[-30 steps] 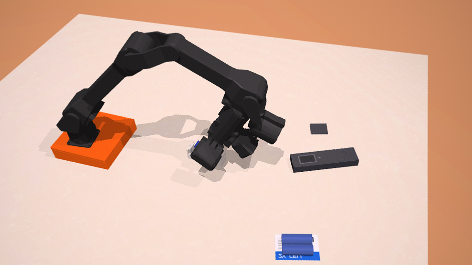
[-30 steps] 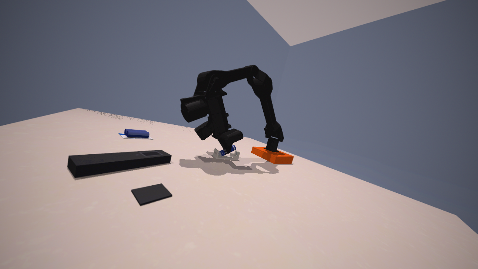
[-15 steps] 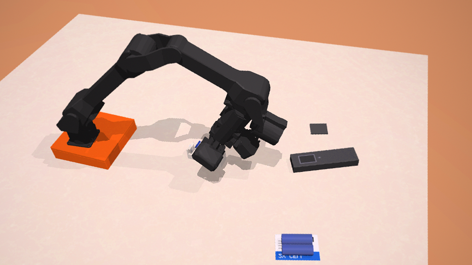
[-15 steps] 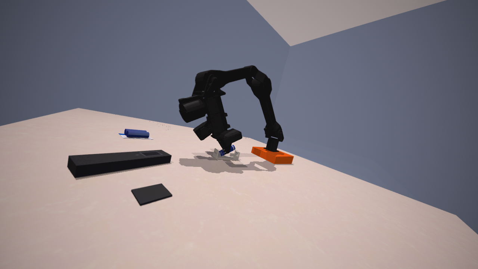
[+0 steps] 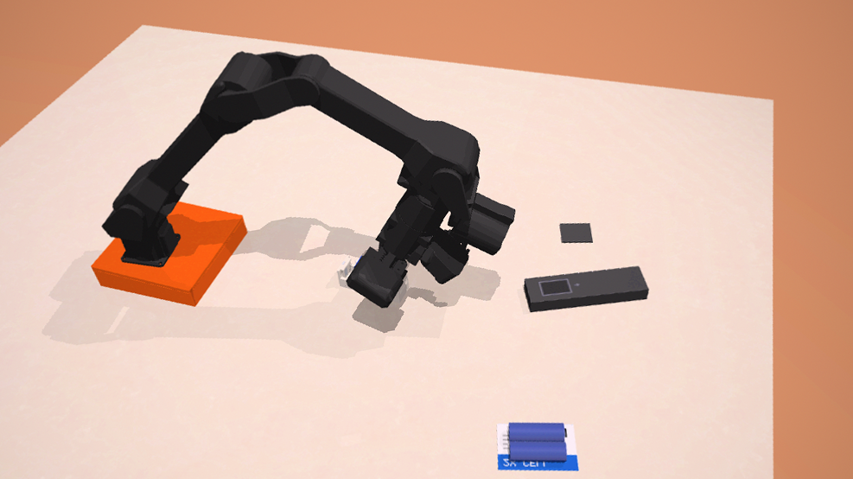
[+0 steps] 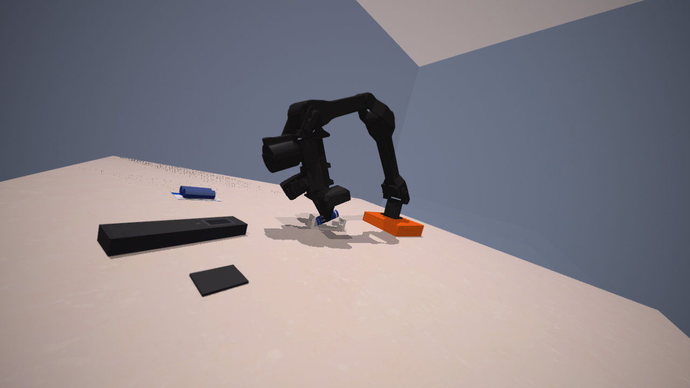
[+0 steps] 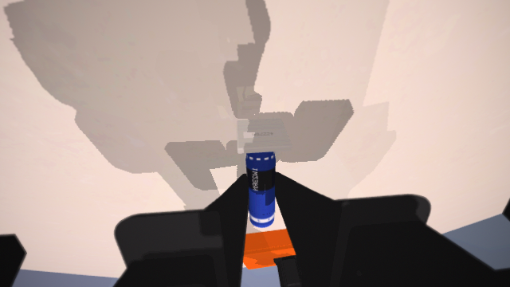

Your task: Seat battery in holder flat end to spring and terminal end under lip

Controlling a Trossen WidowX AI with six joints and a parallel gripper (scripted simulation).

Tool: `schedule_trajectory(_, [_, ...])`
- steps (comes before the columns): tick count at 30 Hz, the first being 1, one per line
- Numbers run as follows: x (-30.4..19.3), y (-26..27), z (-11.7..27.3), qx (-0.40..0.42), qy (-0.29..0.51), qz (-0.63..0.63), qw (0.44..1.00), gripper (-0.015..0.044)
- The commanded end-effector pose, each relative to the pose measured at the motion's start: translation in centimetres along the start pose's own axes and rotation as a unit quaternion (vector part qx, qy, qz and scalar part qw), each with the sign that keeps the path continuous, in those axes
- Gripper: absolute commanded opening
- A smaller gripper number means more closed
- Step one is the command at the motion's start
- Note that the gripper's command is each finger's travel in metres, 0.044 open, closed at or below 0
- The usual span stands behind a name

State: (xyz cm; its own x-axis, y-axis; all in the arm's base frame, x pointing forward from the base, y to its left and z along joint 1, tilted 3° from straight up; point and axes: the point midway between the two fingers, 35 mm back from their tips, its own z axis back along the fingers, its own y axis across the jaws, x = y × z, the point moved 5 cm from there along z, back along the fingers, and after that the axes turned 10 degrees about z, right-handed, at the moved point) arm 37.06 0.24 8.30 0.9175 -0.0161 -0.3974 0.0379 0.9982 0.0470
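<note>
Gripper (image 7: 260, 187) is pinching the battery (image 7: 260, 187), whose long axis is pointing straight ahead toward the holder (image 7: 255, 133).

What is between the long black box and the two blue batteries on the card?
Nothing: in the top view only bare mat separates the long black box from the two blue batteries on their card.

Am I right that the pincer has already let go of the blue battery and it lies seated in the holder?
Not quite. The pincer is shut on the blue battery; the wrist view shows it clamped between the black fingers, and the exterior view shows it tilted over the holder, not seated flat in it.
</note>
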Motion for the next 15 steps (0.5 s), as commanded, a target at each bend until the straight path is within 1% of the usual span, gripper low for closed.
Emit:
schedule_trajectory(1, [0.17,-0.02,-0.04,-0.005,-0.018,-0.001,1.000,0.0066])
schedule_trajectory(15, [-0.19,0.09,-0.25,-0.012,-0.048,-0.001,0.999,0.0066])
